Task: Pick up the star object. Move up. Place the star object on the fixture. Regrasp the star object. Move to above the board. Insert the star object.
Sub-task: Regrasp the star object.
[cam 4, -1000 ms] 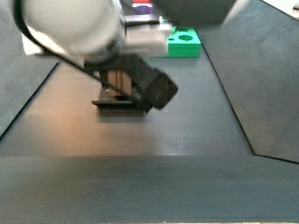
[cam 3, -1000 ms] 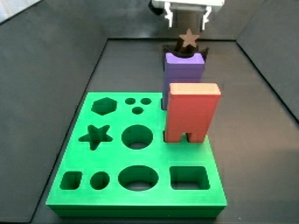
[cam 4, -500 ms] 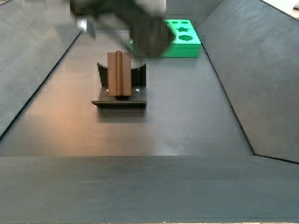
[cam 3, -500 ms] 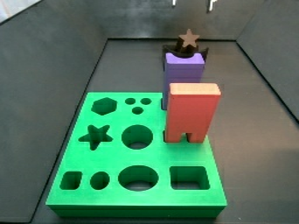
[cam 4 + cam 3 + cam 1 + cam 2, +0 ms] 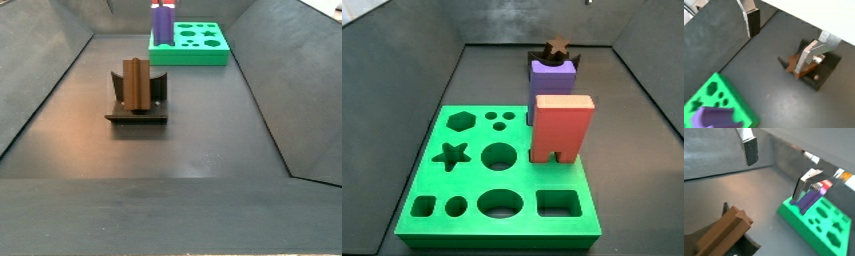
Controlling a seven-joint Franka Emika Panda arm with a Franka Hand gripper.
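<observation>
From the side views you can't see the gripper [image 5: 784, 35] at all; only both wrist views show it, jaws spread and empty, hanging well above the floor. The star object [image 5: 135, 83] stands upright in the fixture [image 5: 138, 113], mid-floor. In a side view the board's purple block [image 5: 552, 78] hides all but the star's upper part. The board [image 5: 500, 178] lies on the floor; all but two of its holes are empty, and a salmon-red arched block [image 5: 561, 127] stands at its right edge.
</observation>
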